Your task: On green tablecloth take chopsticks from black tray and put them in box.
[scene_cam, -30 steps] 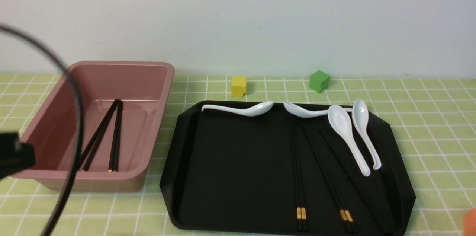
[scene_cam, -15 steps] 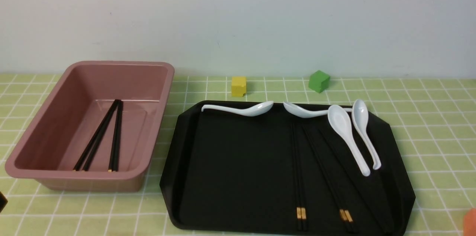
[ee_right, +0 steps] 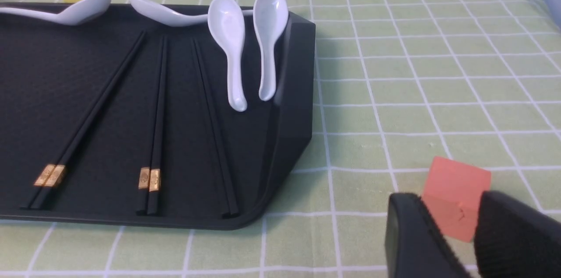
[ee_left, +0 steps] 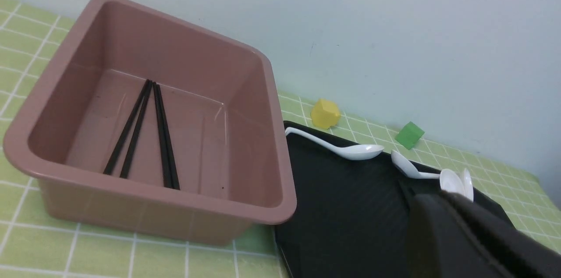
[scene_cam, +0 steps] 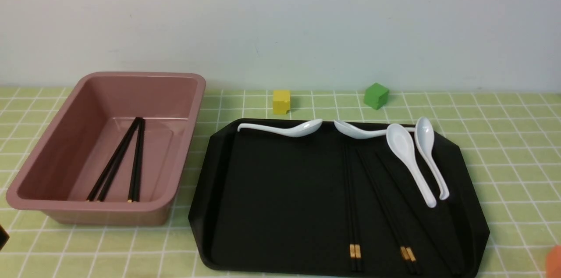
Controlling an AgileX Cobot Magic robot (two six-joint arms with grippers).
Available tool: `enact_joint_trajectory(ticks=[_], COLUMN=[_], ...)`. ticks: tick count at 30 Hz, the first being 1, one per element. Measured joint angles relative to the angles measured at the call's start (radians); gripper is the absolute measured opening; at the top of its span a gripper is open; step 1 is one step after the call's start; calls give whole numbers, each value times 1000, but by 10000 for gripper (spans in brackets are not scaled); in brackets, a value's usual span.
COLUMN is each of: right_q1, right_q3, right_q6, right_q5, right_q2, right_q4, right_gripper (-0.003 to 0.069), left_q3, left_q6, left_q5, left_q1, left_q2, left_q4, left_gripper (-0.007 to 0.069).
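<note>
1. Right wrist view: the right hand (ee_right: 447, 197) is open, its two dark fingers standing apart above the desk.
2. A red block (ee_right: 462, 190) shows through the gap between those fingers, on the green tablecloth (ee_right: 363, 151), whose thin white lines form squares.
3. In the left wrist view, the left hand (ee_left: 438, 203) is narrow, its blurred dark fingers closed together; they cover part of the view of the black tray (ee_left: 342, 216).
4. In the front view, the black tray lies on the tablecloth, to the right of the pink box and just apart from it.
5. Chopsticks (scene_cam: 350, 208) with gold bands lie in the tray as two pairs, right of its middle, thick ends toward the robot.
6. A third set of thin black sticks (scene_cam: 416, 212) lies slanted in the tray, to the right of those pairs; its number is hard to make out in the front view.
7. Four white spoons are in the tray. The left spoon (scene_cam: 280, 130) and a second spoon (scene_cam: 355, 131) lie along the far rim; a third spoon (scene_cam: 410, 159) crosses the second one's handle, and a fourth spoon (scene_cam: 431, 155) lies just to its right.
8. The pink box (scene_cam: 105, 217) stands upright at the left, with two pairs of black chopsticks (scene_cam: 136, 159) inside, close together at their far ends and spread apart toward the robot.
9. Beyond the tray, a yellow cube (scene_cam: 281, 102) and, farther right, a green cube (scene_cam: 376, 96) sit on the tablecloth before the pale wall (scene_cam: 280, 23).
</note>
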Motion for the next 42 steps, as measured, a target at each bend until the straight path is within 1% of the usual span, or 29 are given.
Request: enact_joint_trajectory(ticks=[9, 13, 15, 19, 20, 21, 23, 28, 42], right_q1=[0, 0, 0, 0, 0, 0, 0, 0, 0], right_q3=[0, 0, 0, 0, 0, 0, 0, 0, 0], right_q6=[0, 0, 0, 0, 0, 0, 0, 0, 0], right_q5=[0, 0, 0, 0, 0, 0, 0, 0, 0], right_q2=[0, 0, 0, 0, 0, 0, 0, 0, 0], right_q4=[0, 0, 0, 0, 0, 0, 0, 0, 0], right_gripper=[240, 240, 240, 240, 240, 240, 240, 240, 240], left_q3=[12, 70, 119, 244, 244, 309, 348, 357, 357], left_q6=[0, 0, 0, 0, 0, 0, 0, 0, 0], left_q5=[0, -8, -10, -9, -9, -6, 5, -18, -21], left_q1=[0, 0, 0, 0, 0, 0, 0, 0, 0], left_q2=[-30, -88, -116, -157, -157, -160, -160, -161, -161], left_q4=[0, 3, 24, 112, 116, 155, 180, 189, 191], left_gripper=[-13, -13, -13, -13, -13, -13, -13, -12, -2])
